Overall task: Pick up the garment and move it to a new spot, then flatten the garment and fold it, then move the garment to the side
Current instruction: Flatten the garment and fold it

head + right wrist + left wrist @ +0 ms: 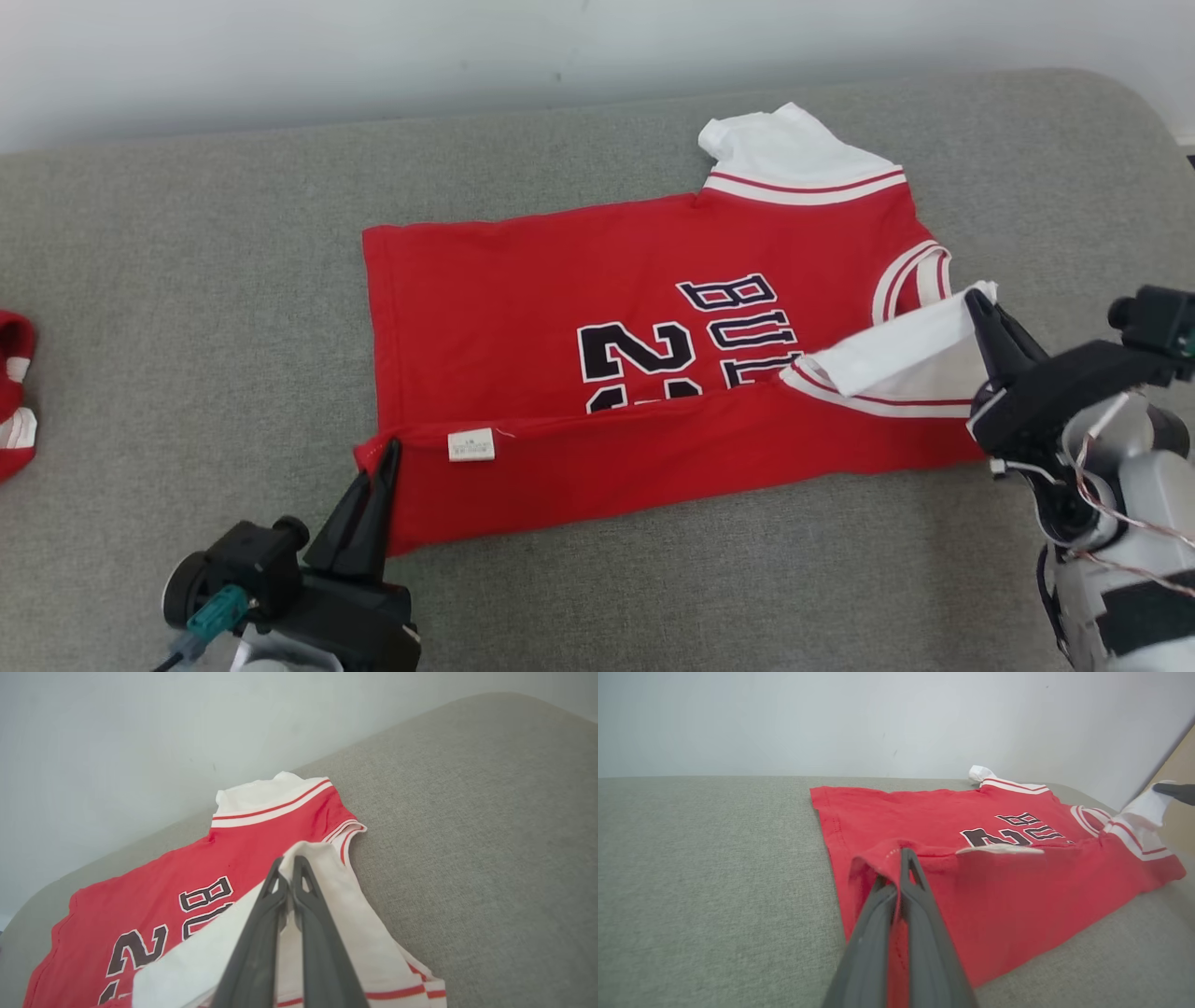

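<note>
Garment (523,308): red jersey lying on the grey cushion (187,280), near edge folded over. Light, limp knit, likely; best held at hems and corners. Left gripper (388,450) is clenched on the hem corner (371,456), right gripper (977,301) on the white sleeve (920,350).

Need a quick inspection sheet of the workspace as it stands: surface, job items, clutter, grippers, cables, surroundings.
Surface: grey cushion, cloth-covered, rounded far corner.
Job's things: red shirt spread out, near edge folded over onto the print; white tag showing.
Clutter: red-and-white cloth at the left edge.
Grippers: left gripper shut on the shirt's hem corner; right gripper shut on the white sleeve, held raised.
Cables: thin wires along the right arm.
Surroundings: pale wall behind the cushion.
</note>
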Tool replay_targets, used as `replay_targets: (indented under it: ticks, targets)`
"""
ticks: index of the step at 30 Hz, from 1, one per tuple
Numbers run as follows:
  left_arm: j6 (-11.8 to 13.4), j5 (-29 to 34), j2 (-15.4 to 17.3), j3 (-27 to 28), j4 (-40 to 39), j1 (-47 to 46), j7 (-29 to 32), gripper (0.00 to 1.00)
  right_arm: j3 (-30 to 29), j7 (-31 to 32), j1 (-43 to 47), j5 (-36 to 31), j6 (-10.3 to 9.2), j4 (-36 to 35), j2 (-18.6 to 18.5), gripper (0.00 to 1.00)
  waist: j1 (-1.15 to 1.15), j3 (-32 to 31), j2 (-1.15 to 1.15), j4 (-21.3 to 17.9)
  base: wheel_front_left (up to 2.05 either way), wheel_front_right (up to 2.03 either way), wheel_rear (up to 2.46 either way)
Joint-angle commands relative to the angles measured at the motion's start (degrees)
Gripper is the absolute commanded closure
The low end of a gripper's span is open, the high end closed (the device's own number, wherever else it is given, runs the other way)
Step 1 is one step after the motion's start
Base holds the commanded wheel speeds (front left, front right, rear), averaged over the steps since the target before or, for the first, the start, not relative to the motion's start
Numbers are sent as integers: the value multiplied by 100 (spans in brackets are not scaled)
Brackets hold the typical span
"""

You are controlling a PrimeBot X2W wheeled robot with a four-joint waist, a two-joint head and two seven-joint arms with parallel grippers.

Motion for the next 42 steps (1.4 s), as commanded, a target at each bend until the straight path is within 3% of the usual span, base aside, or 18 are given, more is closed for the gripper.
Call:
replay_targets:
  ticks: [1, 8, 9, 10, 11, 12, 22, 29, 36, 42]
  targets:
    - [8, -29, -25, -24, 92, -139, -20, 100, 87, -111, -219, -76, -10, 292, -24, 100, -1, 85, -1, 54, 0, 0, 0]
    - [9, -126, -9, -302, 564, -584, -19, 100, 459, -646, -874, -149, -10, 1407, -115, 100, -1, 196, -1, 101, 0, 0, 0]
    - [9, -140, -12, -303, 618, -622, -20, 100, 545, -759, -924, -113, -10, 1470, -98, 12, -1, 195, -1, 94, 0, 0, 0]
    - [9, -93, 1, -256, 648, -672, -20, 70, 603, -855, -956, -54, -10, 1546, -86, 0, -1, 187, -1, 81, 0, 0, 0]
    - [9, -49, -1, -178, 661, -709, -20, 7, 686, -961, -977, -26, -10, 1574, -113, 0, -1, 175, -1, 66, 0, 0, 0]
    - [9, -21, -30, -50, 662, -712, -20, 0, 766, -1088, -993, -16, -10, 1596, -174, 0, -1, 153, -1, 49, 0, 0, 0]
    - [9, 301, -381, 647, 316, -25, -20, 0, 1330, -1900, -317, 355, -10, 1361, -683, 0, -1, -159, -1, -36, 0, 0, 0]
    - [9, 481, -536, 754, 318, 493, -20, 0, 1580, -2056, 490, 322, -10, 926, -950, 0, -1, -191, -1, -140, 0, 0, 0]
    - [8, 516, -687, 800, 605, 538, -20, 0, 1529, -1997, 743, 345, -10, 948, -834, 0, -1, -78, -1, -240, 0, 0, 0]
    - [8, 589, -755, 809, 1080, 233, -20, 0, 1530, -2021, 410, 91, -10, 1437, -799, 0, -1, 90, -1, -250, 0, 0, 0]
